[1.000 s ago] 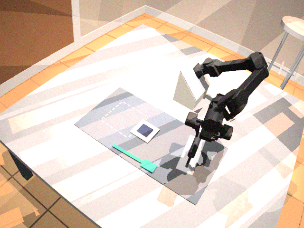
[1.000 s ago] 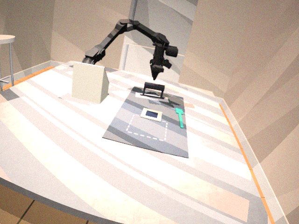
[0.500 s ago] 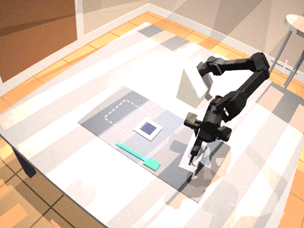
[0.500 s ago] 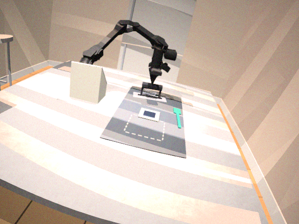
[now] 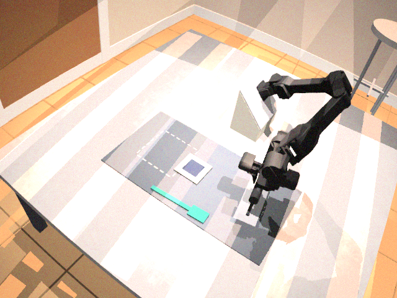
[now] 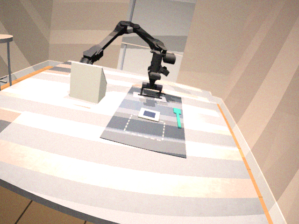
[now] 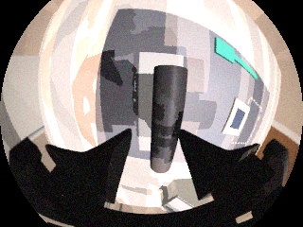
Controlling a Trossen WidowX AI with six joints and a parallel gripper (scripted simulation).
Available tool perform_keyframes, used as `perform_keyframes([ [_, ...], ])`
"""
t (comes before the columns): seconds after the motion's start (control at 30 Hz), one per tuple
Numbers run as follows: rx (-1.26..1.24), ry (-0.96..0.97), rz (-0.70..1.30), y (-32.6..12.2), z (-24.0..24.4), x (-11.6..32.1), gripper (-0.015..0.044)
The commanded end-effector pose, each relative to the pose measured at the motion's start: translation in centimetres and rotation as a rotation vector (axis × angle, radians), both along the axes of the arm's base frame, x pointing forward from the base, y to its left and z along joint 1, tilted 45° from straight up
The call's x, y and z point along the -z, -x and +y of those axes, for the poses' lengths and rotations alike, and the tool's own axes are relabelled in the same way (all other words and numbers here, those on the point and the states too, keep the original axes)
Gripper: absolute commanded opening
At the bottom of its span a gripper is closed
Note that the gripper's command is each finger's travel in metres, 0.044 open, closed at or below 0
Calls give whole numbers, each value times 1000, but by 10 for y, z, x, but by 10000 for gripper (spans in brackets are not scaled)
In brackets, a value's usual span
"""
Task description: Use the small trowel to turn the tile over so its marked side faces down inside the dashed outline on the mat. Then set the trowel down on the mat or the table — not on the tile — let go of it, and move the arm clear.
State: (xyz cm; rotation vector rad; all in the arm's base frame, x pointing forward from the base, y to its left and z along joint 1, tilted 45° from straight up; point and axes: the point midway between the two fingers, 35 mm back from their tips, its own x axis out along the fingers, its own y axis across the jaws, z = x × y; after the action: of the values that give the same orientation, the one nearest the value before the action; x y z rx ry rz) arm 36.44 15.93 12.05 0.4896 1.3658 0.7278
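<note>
The trowel has a thick black bar handle on two posts above a pale flat blade, resting on the grey mat. My gripper points down at the handle's middle. Its fingers are open, one on each side of the handle in the wrist view; whether the tips reach down beside it is unclear. The tile lies flat, its dark blue marked square up. It overlaps one side of the dashed outline, mostly outside it.
A teal flat paddle-shaped tool lies along the mat's edge, beside the tile. A pale wedge-shaped block stands on the table off the mat's other side, near the arm's base. A stool stands beyond the table.
</note>
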Motion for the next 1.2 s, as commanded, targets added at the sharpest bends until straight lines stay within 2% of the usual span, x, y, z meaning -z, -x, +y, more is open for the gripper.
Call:
perform_keyframes([
  [0.0,6,6,3,0,2,5,270],
  [0.07,6,6,3,0,3,6,270],
  [0.77,6,6,3,0,3,6,130],
  [1.0,3,6,0,0,3,6,130],
  [1.17,-86,12,-90,0,3,6,130],
])
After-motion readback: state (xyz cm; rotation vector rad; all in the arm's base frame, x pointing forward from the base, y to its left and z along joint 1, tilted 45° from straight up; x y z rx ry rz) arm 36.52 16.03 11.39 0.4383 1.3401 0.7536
